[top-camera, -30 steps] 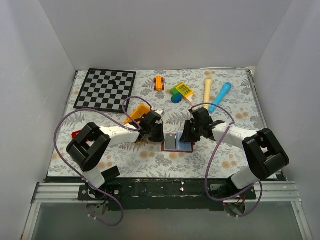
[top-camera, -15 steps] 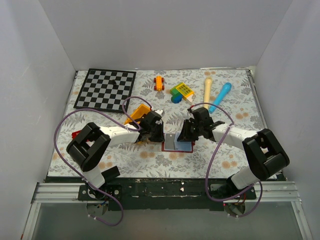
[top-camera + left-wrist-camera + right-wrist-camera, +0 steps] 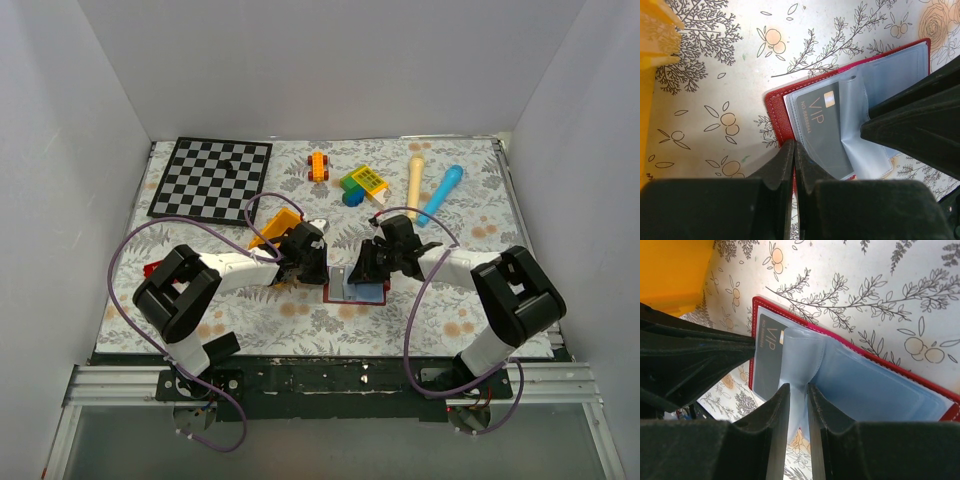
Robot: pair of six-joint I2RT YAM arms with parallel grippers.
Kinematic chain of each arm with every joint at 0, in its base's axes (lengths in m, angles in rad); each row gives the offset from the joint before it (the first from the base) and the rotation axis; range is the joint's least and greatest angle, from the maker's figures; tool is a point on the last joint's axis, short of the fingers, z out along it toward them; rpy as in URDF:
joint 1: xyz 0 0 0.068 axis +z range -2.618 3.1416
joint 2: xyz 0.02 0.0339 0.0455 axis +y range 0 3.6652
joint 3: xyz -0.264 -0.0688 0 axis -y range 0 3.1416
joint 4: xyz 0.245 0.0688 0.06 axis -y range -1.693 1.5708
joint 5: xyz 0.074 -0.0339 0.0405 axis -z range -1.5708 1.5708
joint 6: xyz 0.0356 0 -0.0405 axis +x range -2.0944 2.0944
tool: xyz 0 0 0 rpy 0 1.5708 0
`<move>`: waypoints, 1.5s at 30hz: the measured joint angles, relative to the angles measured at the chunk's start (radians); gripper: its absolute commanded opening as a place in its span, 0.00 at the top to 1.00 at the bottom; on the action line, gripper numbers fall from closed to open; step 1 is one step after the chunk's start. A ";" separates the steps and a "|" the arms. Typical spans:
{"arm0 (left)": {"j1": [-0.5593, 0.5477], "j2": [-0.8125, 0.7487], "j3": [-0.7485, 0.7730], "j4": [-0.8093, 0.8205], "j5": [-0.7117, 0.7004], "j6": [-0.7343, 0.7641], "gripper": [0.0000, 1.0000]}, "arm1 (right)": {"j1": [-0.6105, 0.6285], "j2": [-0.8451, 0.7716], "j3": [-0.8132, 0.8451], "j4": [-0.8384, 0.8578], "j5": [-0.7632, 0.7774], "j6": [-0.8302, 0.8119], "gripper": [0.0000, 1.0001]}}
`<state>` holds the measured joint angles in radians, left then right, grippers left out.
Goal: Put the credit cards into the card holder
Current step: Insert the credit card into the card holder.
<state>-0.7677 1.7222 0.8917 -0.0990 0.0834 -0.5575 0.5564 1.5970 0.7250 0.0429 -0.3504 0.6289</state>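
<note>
1. The table (image 3: 480,300), under a pale floral cloth, fills the floor of a white-walled booth
2. A black-and-white chessboard (image 3: 212,178) lies flat at the far left corner
3. The left arm (image 3: 225,265) and the right arm (image 3: 470,268) reach inward from the near edge, and their wrists meet over the near middle of the table
4. A yellow bin (image 3: 275,228) sits just beyond the left wrist; the left wrist view catches only its corner
5. The left end effector (image 3: 793,146) is clenched, its two fingers pressed flat together with nothing between them; the tips point down at the red left edge of the card holder (image 3: 776,117)
6. The right end effector (image 3: 798,390) is grasping one pale blue pocket leaf of the card holder, its fingers set narrowly with the leaf running up between them and arching off the pockets below
7. A cream pin (image 3: 415,185) and a blue tube (image 3: 441,194) lie side by side at the far right, well apart from both arms
8. The card holder lies open and flat on the table between the two end effectors, red cover down and pale blue pockets up
9. A dark credit card (image 3: 822,132), with pale "VIP" lettering and a gold chip, lies on the half nearer the left end effector among the clear leaves; whether it is fully sleeved I cannot tell
10. A green-and-yellow block toy (image 3: 365,182) and an orange toy car (image 3: 319,165) rest near the far edge
</note>
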 measured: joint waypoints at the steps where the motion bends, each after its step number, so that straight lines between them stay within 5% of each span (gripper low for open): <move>1: 0.000 0.000 0.000 0.000 0.000 0.000 1.00 | 0.000 0.005 0.001 0.008 -0.004 0.001 0.72; 36: 0.000 0.000 0.000 -0.002 0.002 0.000 1.00 | 0.041 0.164 0.089 0.153 -0.217 0.023 0.64; 45: 0.000 -0.006 0.000 -0.006 -0.008 -0.002 1.00 | 0.041 0.003 0.088 0.132 -0.230 -0.027 0.64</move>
<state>-0.7681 1.7164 0.8917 -0.1047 0.0753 -0.5594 0.5972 1.6001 0.8127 0.1745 -0.5800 0.6022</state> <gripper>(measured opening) 0.009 0.362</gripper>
